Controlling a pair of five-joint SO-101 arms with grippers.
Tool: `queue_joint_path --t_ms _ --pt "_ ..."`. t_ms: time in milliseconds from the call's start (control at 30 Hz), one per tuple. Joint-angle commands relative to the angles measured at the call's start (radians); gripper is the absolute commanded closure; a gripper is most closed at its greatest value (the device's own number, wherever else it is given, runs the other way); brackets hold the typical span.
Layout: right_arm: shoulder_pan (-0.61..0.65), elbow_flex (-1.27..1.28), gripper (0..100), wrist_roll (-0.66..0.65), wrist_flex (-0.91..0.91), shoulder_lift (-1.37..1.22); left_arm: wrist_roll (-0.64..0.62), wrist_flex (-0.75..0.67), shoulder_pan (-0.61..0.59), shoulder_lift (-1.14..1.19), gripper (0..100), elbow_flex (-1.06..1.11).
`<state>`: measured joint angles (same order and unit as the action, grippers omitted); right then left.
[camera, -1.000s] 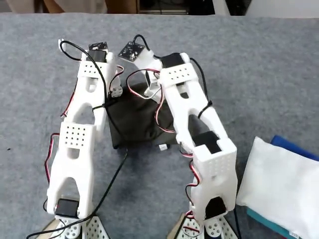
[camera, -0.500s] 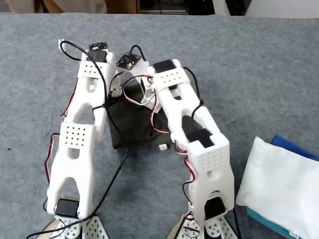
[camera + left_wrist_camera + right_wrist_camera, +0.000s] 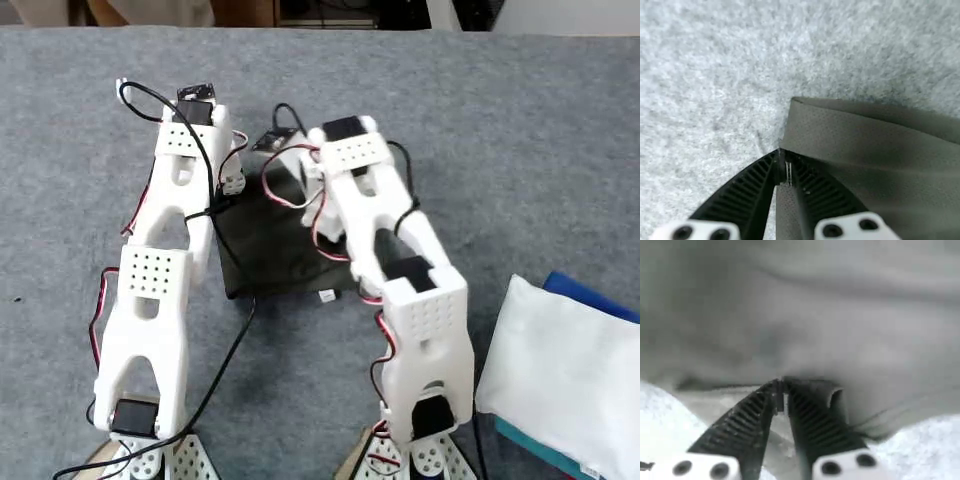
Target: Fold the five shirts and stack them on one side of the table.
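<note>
A dark olive shirt [image 3: 270, 245] lies folded on the grey felt table [image 3: 520, 150], between my two arms. My left gripper [image 3: 782, 167] is shut on the shirt's [image 3: 865, 150] folded edge near a far corner. My right gripper [image 3: 782, 395] is shut on the shirt [image 3: 815, 340] too, pinching a fold of the dark fabric. In the high view both arms stretch over the shirt, the left arm [image 3: 185, 170] at its far left corner and the right arm [image 3: 350, 180] at its far right side.
A folded white shirt [image 3: 560, 370] lies at the table's near right on top of blue [image 3: 590, 295] and teal [image 3: 530, 442] folded shirts. Open grey felt spreads at the far side and left of the arms.
The right arm swung left over the shirt's far edge, then back right and lower onto the fabric. The left arm has stayed still.
</note>
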<state>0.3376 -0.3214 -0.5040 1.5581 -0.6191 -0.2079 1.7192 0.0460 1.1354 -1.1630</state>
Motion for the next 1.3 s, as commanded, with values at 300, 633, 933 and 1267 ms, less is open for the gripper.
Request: queue_joint_path --t_ms 300,633,933,1267 --pt "-0.081 0.443 99.4 -0.091 -0.089 0.41 0.003 -0.031 -0.029 0.001 98 -0.008" --pt "-0.171 0.785 99.4 -0.115 -0.282 0.697 0.003 -0.031 -0.029 0.001 98 -0.008" --pt "-0.275 0.648 99.0 0.035 -0.199 0.886 0.003 -0.032 -0.021 0.001 98 -0.006" --pt "-0.3 0.651 93.3 0.066 -0.006 0.981 0.003 -0.031 -0.02 0.001 98 -0.005"
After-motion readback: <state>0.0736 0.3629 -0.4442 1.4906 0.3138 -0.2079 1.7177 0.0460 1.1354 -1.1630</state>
